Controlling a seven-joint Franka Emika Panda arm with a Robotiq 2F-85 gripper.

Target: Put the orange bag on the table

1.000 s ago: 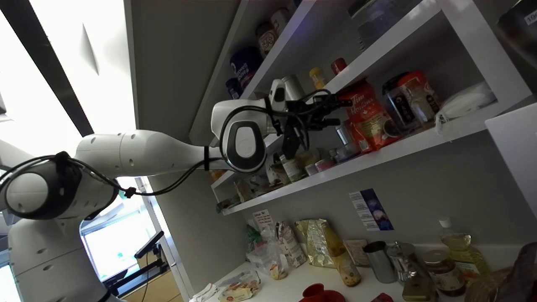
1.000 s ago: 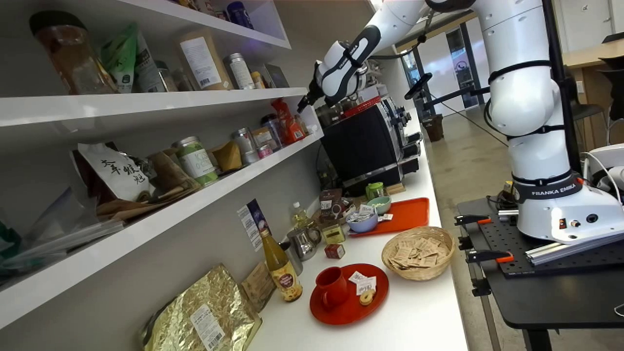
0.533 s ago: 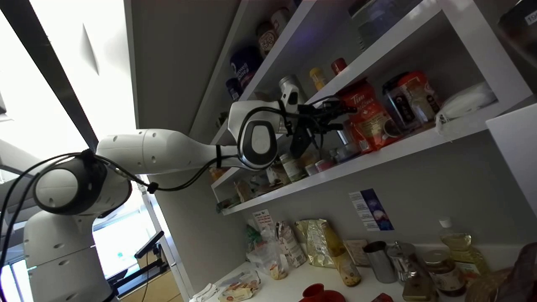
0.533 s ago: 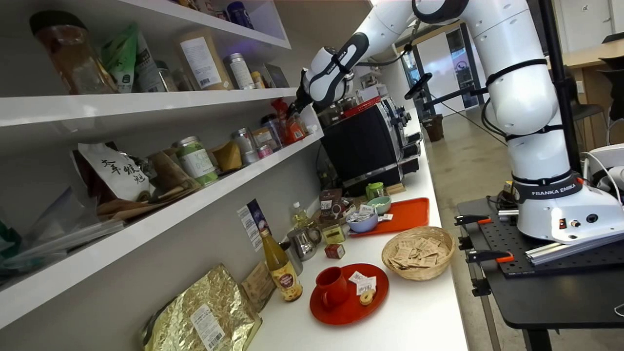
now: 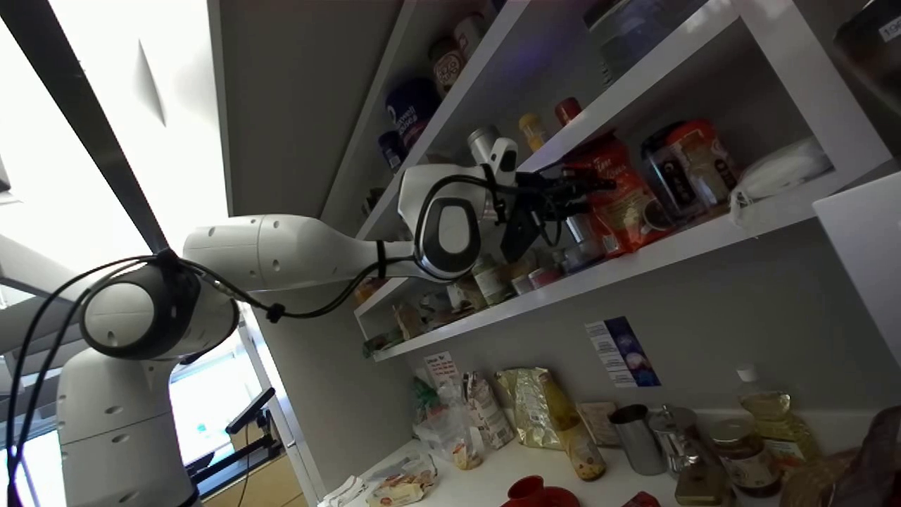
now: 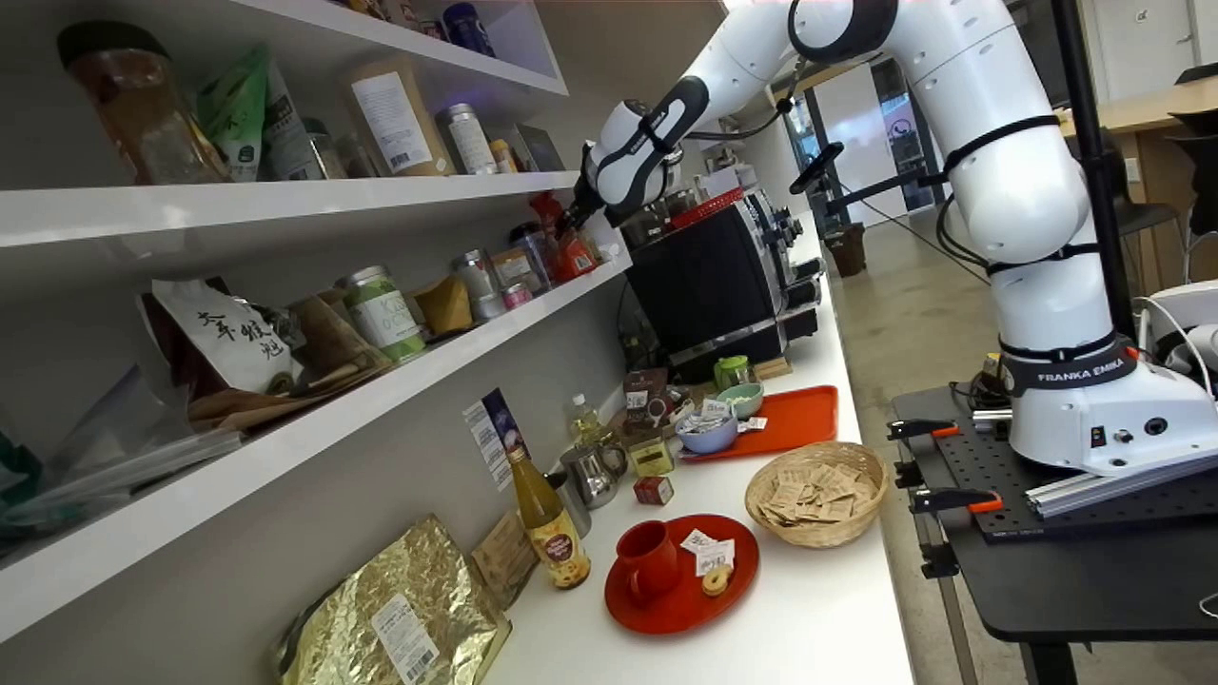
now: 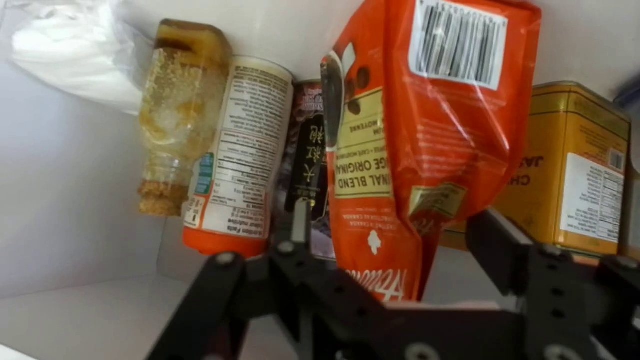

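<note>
The orange bag (image 5: 626, 208) stands upright on the wall shelf; it also shows in an exterior view (image 6: 577, 257) and in the wrist view (image 7: 450, 130). My gripper (image 5: 600, 196) is at the shelf opening beside the bag's upper part and partly covers it; it shows dark against the bag in an exterior view (image 6: 568, 221). In the wrist view the gripper (image 7: 395, 227) is open, with one finger on each side of the bag's top and visible gaps beside it. The bag's top end is hidden behind the gripper body. The table (image 6: 809, 609) is the white counter below.
The shelf edge (image 5: 732, 224) runs below the bag, and another shelf board (image 6: 381, 205) is above it. A cork bottle (image 7: 180, 105), an orange-lidded can (image 7: 240, 150) and a yellow tin (image 7: 585, 170) stand around the bag. The counter holds a red plate (image 6: 733, 599) and a basket (image 6: 880, 480).
My arm has reached further towards the shelf, and the open gripper has moved in closer around the bag's upper part. The bag and other objects have not visibly moved.
</note>
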